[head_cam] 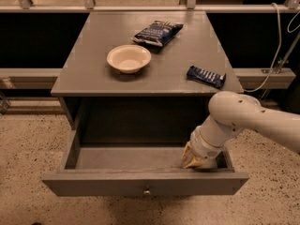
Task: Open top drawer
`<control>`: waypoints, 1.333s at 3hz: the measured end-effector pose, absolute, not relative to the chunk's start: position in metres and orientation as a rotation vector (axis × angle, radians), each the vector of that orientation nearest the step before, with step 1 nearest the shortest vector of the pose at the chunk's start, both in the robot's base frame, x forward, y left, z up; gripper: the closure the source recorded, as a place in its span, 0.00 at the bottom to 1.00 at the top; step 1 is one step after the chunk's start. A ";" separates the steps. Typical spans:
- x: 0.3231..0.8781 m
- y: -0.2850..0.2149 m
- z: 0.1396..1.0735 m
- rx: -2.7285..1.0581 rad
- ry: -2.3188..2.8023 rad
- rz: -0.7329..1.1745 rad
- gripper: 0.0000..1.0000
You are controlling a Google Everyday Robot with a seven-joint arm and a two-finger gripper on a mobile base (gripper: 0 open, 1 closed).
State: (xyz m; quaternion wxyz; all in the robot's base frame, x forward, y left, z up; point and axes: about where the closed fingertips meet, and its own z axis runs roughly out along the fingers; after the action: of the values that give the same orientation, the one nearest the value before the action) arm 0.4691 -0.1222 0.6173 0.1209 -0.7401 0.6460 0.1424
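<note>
The drawer [93,183] is sitting just under the top of the grey cabinet [84,76] and is standing pulled well out, projecting toward the camera over the speckled floor [28,144]. It is showing as a wide box painted the same flat grey as the cabinet, with a long plain front panel carrying one small round metal knob [147,191] at its centre. Its side walls are running back into the dark opening, and its inside is showing a bare grey bottom. The front panel is lying roughly level, with its right end reaching slightly further out than the cabinet's right edge. The white arm [243,121] is coming in from the right and bending down over the drawer's right wall. The gripper [194,158] is hanging inside the drawer at the front right corner, low against the inner face of the front panel. Whether it is clenched or released cannot be told, since its tan tip is pointing down behind the panel's top edge. On the cabinet top, a pale bowl [129,58] is resting left of centre, a dark bag [157,33] is lying behind it toward the back, and a blue bar [206,76] is lying near the front right corner. A white cable [277,41] is trailing down at the far right.
</note>
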 end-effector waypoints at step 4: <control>0.416 -0.146 0.671 -2.078 1.780 0.557 1.00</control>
State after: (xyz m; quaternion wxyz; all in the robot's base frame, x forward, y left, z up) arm 0.4164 -0.1465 0.6708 0.1736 -0.7329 0.6278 0.1963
